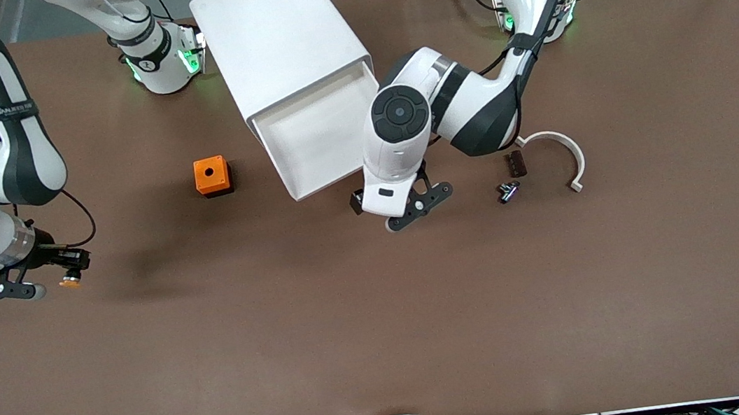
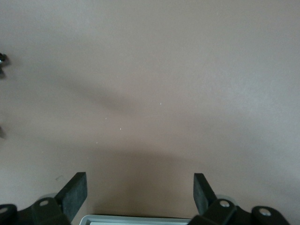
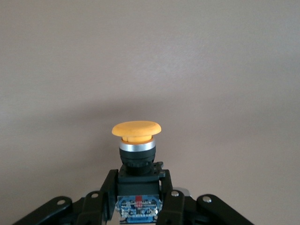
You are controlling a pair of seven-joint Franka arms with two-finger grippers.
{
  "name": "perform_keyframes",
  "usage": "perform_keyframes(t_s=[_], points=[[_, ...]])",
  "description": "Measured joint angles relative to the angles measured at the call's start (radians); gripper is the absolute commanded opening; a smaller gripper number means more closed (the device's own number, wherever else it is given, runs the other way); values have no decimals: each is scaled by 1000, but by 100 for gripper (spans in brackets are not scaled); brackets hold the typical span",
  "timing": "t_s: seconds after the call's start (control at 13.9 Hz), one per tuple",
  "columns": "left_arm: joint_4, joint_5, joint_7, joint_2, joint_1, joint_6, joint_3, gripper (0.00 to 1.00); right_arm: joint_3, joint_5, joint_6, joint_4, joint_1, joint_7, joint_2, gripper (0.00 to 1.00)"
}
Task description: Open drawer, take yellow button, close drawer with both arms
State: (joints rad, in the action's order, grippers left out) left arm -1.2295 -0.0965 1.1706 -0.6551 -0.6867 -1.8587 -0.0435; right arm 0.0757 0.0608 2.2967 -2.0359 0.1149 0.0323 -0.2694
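Observation:
The white cabinet's drawer (image 1: 328, 183) stands pulled out, and its tray shows nothing inside. The button (image 3: 136, 140), with an orange-yellow cap and a black-and-blue body, is held by its body in my right gripper (image 3: 138, 187), cap pointing away from the wrist. That right gripper (image 1: 63, 267) hangs well above the table at the right arm's end, the button (image 1: 70, 281) at its tip. My left gripper (image 1: 393, 213) hovers just past the drawer's front edge over bare table. Its fingers (image 2: 75, 193) are wide apart around nothing, so the left gripper (image 2: 139, 190) is open.
An orange cube box (image 1: 212, 176) with a round hole sits beside the drawer toward the right arm's end. Toward the left arm's end lie a white curved piece (image 1: 568, 142), a small dark brown part (image 1: 514, 163) and a small metal part (image 1: 508, 192).

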Motion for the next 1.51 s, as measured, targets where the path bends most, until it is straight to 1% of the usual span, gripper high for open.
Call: perform_keyframes(t_s=[0.29,0.5,0.79,0.86,1.08,1.15,1.51], points=[[-3,0,0,-7,-24,0,-1,100,0,0,134,-5,94,-133,-99,0],[-4,0,0,-10,-46,0,-2,100,-1,0,189,-5,123,-153,-156,0],[-4,0,0,-17,-91,0,-3,100,-7,-12,202,-2,130,-153,-193,0],[-4,0,0,-20,-102,0,-3,100,-10,-31,202,0,130,-158,-197,0],[-4,-9,0,-24,-127,-1,-4,100,-14,-127,202,17,131,-250,-220,0],[-4,-24,0,-25,-135,0,-4,100,-14,-141,202,25,132,-276,-228,0],[-5,-111,0,-30,-167,0,-4,100,-17,-144,202,60,135,-301,-266,0]])
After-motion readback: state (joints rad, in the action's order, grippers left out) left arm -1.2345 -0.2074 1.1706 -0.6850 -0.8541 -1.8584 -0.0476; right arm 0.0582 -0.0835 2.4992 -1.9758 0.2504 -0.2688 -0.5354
